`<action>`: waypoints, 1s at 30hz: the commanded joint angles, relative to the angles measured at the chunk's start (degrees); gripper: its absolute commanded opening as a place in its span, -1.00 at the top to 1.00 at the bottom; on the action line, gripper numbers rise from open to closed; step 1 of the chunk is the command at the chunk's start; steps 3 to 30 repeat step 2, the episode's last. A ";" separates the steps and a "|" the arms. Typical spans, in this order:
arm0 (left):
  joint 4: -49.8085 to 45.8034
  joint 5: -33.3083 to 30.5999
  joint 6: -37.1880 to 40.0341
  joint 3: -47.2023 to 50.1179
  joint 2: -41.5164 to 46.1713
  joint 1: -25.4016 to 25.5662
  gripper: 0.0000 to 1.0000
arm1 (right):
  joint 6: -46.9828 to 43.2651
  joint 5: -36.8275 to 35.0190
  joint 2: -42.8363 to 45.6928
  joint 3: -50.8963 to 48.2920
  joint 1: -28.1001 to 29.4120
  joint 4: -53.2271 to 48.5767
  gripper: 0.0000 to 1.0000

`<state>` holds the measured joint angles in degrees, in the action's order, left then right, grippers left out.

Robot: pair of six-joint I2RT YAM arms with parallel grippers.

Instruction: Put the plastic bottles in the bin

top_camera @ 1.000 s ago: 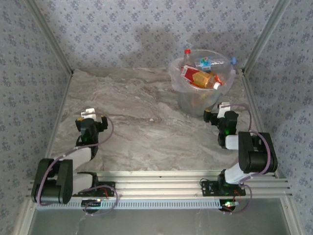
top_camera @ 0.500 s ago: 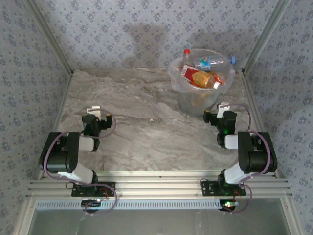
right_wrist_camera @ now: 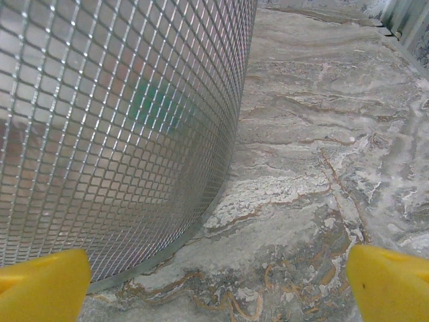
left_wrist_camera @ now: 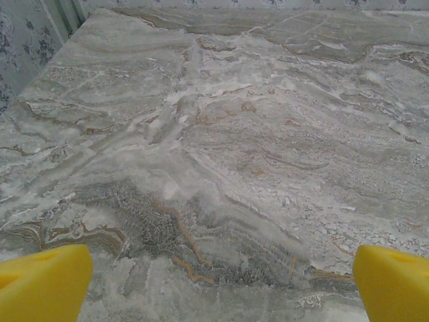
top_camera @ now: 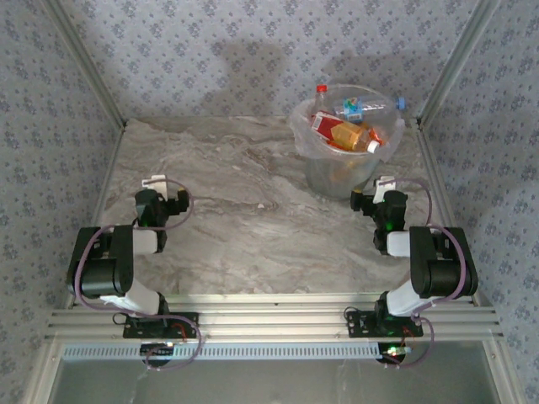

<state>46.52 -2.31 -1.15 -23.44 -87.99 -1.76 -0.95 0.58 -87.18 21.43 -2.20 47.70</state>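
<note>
The bin stands at the table's back right, piled to the rim with plastic bottles bearing red and orange labels and coloured caps. In the right wrist view its gridded translucent wall rises at left, with blurred red and green shapes behind it. My right gripper rests low just in front of the bin, open, its yellow fingertips wide apart over bare marble. At the left side my left gripper is folded back low, open, and only marble lies between its yellow fingertips.
Marble tabletop stretches between the arms. Patterned walls and metal frame posts enclose it on three sides. An aluminium rail with both arm bases runs along the near edge.
The left arm has moved a little, and its gripper has shifted slightly forward and right. The right arm and the bin have not moved.
</note>
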 commanded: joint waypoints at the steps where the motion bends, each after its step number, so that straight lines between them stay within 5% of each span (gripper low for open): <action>1: 0.14 0.98 -0.75 -0.30 0.09 0.11 -0.99 | -0.63 -1.28 -0.23 0.98 0.26 -1.08 -1.00; 30: 0.14 0.99 -0.76 -0.29 0.04 0.09 -0.99 | -0.63 -1.33 -0.13 0.91 0.30 -1.01 -1.00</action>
